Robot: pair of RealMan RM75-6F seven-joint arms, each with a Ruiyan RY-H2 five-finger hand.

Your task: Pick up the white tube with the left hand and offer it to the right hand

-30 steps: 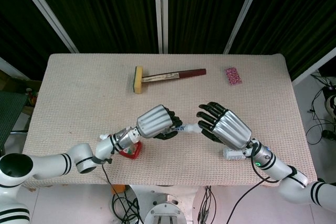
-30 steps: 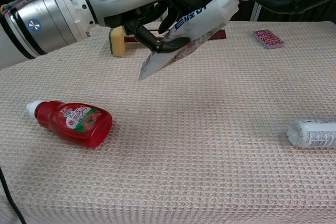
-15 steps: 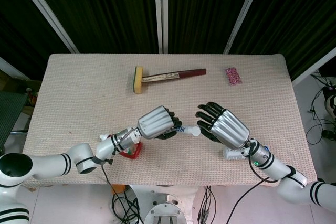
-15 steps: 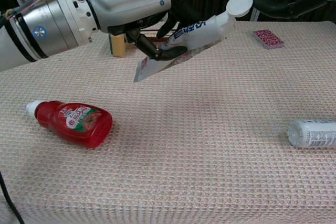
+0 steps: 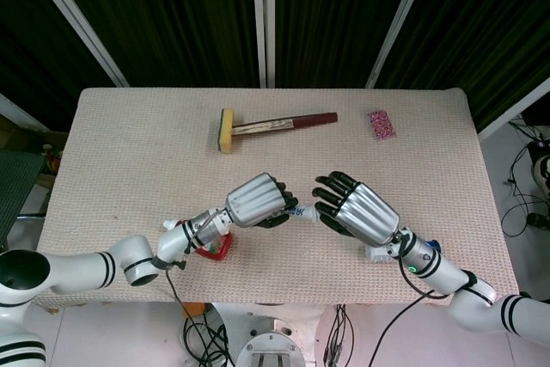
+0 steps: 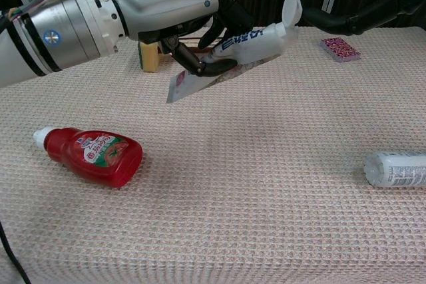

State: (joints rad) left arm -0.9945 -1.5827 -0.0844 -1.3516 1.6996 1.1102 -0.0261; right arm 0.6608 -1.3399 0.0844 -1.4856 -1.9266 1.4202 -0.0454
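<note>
The dark fingers [image 6: 200,64] of the left hand [image 5: 255,199] are curled around the middle of the white plastic tube with blue lettering [image 6: 246,43] and they pinch it from above and below. The tube is in the air above the table, not touching the cloth. Its flat crimped tail points down and to the left, and its round white cap [image 6: 290,10] points up and to the right, toward the right hand [image 5: 359,211].

In the head view the cap end comes out of the left hand and reaches the dark fingertips [image 5: 325,204] of the right hand. These fingers are spread apart and a little bent, with the silver back of the hand turned up. I cannot tell if they touch the cap or are only just beside it. In the chest view only some dark fingers of the right hand show at the upper right edge.

The beige woven table cover [image 5: 129,143] carries the other things. A red squeeze bottle with a white cap [image 6: 90,152] lies on its side near the left forearm. A white cylindrical bottle with small print [image 6: 396,169] lies on its side under the right wrist. A wooden-handled mallet with a pale yellow head [image 5: 266,126] lies at the far side, and a small pink patterned box [image 5: 381,123] is to the right of it.
</note>
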